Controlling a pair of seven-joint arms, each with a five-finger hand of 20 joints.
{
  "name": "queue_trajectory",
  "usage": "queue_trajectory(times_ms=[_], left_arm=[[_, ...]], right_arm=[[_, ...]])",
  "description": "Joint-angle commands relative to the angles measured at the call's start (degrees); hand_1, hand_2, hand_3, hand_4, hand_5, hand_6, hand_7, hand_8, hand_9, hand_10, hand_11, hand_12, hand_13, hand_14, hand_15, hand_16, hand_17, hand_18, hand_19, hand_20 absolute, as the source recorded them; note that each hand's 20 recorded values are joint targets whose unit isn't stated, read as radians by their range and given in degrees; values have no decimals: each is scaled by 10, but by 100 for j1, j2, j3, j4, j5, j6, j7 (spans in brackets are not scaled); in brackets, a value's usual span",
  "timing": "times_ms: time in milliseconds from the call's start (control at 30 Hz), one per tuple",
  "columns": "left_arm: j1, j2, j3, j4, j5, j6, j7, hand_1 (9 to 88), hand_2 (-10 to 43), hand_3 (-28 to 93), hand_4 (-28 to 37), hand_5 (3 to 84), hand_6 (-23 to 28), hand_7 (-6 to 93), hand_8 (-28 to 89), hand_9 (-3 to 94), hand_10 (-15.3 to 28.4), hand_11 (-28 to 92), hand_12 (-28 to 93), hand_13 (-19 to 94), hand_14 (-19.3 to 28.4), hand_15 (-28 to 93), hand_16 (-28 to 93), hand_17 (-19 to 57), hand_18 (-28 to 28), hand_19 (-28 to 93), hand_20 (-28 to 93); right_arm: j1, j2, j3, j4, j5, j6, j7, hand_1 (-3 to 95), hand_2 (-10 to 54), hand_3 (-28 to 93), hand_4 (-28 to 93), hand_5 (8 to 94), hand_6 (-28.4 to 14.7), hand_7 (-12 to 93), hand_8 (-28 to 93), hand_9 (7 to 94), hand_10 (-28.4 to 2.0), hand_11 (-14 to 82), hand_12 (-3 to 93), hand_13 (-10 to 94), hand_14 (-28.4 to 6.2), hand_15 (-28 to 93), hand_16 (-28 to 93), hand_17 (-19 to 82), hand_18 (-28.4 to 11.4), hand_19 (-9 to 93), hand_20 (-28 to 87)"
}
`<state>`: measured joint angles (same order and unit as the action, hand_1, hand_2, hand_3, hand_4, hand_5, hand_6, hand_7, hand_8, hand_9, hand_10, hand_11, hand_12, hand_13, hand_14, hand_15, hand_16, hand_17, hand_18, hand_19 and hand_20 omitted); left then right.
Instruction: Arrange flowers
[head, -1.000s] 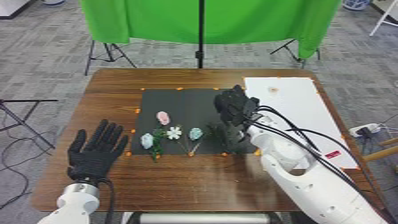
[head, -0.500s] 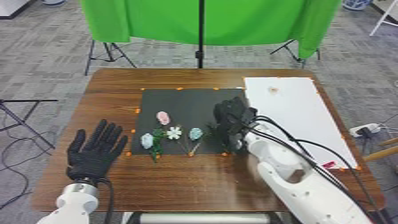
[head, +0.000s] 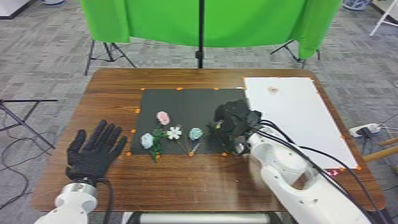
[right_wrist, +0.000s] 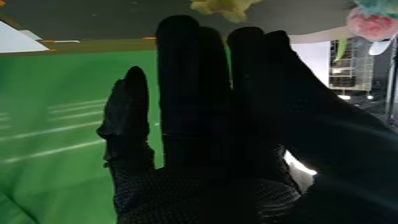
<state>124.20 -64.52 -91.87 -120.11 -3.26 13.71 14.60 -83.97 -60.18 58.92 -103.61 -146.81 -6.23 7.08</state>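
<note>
While holding left fingers (head: 107, 135) open, lower left of frame, likely to leave room, poises right fingers (right_wrist: 182, 100) straight, just right of centre, beside flowers (head: 173, 133) lying mid-frame on dark mat (head: 178, 103), perhaps spread for easier picking.

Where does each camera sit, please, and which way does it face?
Head view: on the robot's head, looking forward and down at the brown table; both white arms show, with the left hand and right hand.
Right wrist view: on the right arm's wrist, looking along that hand, past its gloved fingers, towards the green cloth.
Shared: both views show the right hand, the green cloth and a pink flower.
</note>
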Motion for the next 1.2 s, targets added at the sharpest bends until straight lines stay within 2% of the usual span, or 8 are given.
queue_trajectory(times_ms=[33, 233, 433, 600, 700, 867, 1067, 1200], left_arm=[[5, 8, 16, 57, -33, 47, -65, 254, 179, 750, -283, 470, 105, 107, -91, 393, 164, 219, 93, 278, 164, 385, -85, -91, 138, 376, 117], [33, -11, 17, 43, 6, -48, 55, 255, 179, 749, -283, 470, 105, 108, -91, 391, 163, 217, 92, 278, 164, 385, -86, -91, 138, 376, 117], [74, 20, 36, 9, -43, -50, 144, 254, 179, 749, -283, 468, 105, 107, -91, 390, 162, 218, 93, 277, 163, 383, -85, -91, 138, 376, 117], [65, 49, 30, -12, -48, -97, 231, 254, 178, 749, -283, 468, 105, 106, -91, 389, 162, 217, 93, 277, 163, 382, -85, -92, 138, 377, 118], [81, 44, 36, -24, -74, -86, 245, 254, 178, 749, -283, 468, 105, 106, -91, 389, 162, 218, 93, 277, 163, 381, -84, -92, 138, 377, 118], [43, 20, 79, -6, -79, -121, 229, 254, 179, 748, -283, 468, 105, 107, -91, 395, 164, 225, 98, 294, 164, 416, -76, -90, 139, 381, 121], [26, 8, 97, -6, -35, -164, 205, 254, 180, 747, -283, 468, 106, 107, -91, 395, 165, 224, 100, 291, 167, 419, -81, -91, 140, 382, 122], [38, -1, 95, -5, -51, -112, 166, 253, 181, 747, -283, 468, 106, 107, -90, 395, 165, 224, 100, 290, 166, 419, -83, -91, 140, 382, 123]], right_arm=[[-24, 24, 155, -144, 27, 69, 183, 451, -95, 856, -283, 651, 17, 184, -149, 635, -118, 133, 150, 587, -97, 500, 211, 262, -219, 819, 419], [362, 76, 486, 149, 129, 592, 545, 427, -95, 850, -283, 622, 4, 183, -147, 604, -130, 128, 149, 561, -105, 509, 188, 265, -219, 821, 416], [1285, 385, 433, 1243, 318, 1068, 760, 424, -95, 854, -283, 565, -8, 184, -149, 539, -145, 110, 137, 514, -115, 460, 148, 275, -213, 835, 406], [1956, 537, 245, 2042, 552, 804, 863, 417, -95, 870, -283, 495, -16, 190, -153, 459, -140, 96, 122, 435, -122, 332, 122, 253, -201, 775, 351], [2306, 410, 149, 2322, 828, 172, 933, 418, -95, 873, -283, 476, -16, 188, -155, 443, -135, 93, 118, 433, -120, 321, 127, 252, -201, 776, 344], [2615, 70, 76, 2832, 448, -373, 994, 427, -95, 867, -283, 455, -19, 182, -153, 420, -129, 88, 112, 431, -116, 320, 134, 254, -201, 786, 338], [2533, -62, 130, 3191, -127, -270, 702, 432, -95, 863, -283, 455, -15, 187, -152, 422, -115, 106, 112, 438, -113, 315, 136, 256, -202, 789, 332], [2477, -167, 219, 3377, -221, -518, 668, 442, -95, 852, -283, 482, -7, 193, -157, 452, -113, 116, 109, 477, -104, 315, 138, 264, -202, 792, 327]])
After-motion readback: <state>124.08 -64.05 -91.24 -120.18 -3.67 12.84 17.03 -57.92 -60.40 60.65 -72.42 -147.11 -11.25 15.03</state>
